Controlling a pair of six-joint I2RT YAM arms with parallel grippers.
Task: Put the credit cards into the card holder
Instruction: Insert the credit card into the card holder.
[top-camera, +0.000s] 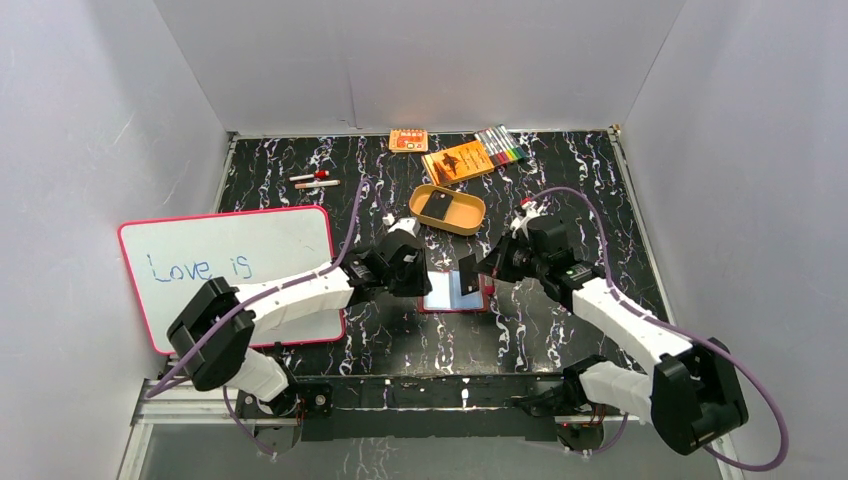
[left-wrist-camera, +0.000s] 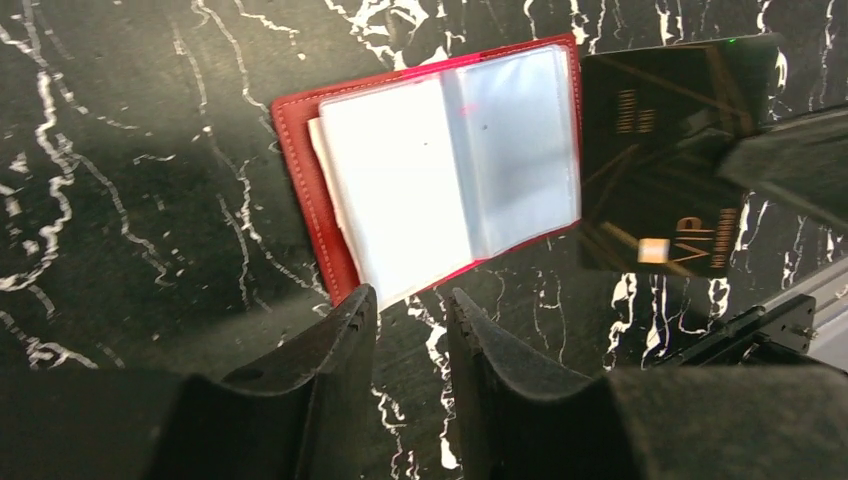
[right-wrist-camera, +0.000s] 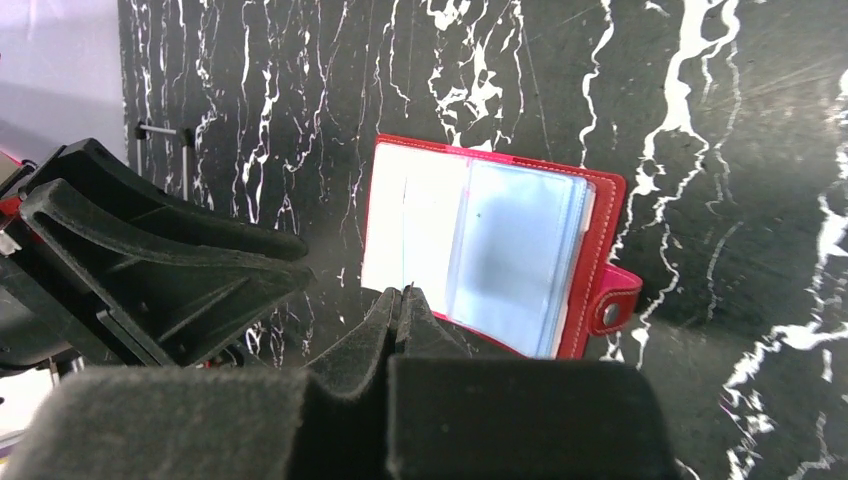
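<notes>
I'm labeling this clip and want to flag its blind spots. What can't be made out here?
- Left wrist view: glare whitens the sleeves of the card holder, so I can't tell what is inside them.
- Right wrist view: the right gripper has its jaws shut on the credit card, and it is edge-on, so its face doesn't show.
- Top view: print on the larger orange packet is too small to read.

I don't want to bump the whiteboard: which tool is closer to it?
Left. The left tool hangs between the whiteboard and the open wallet. The right tool, shut on a black card, is over the wallet's side away from the board.
</notes>
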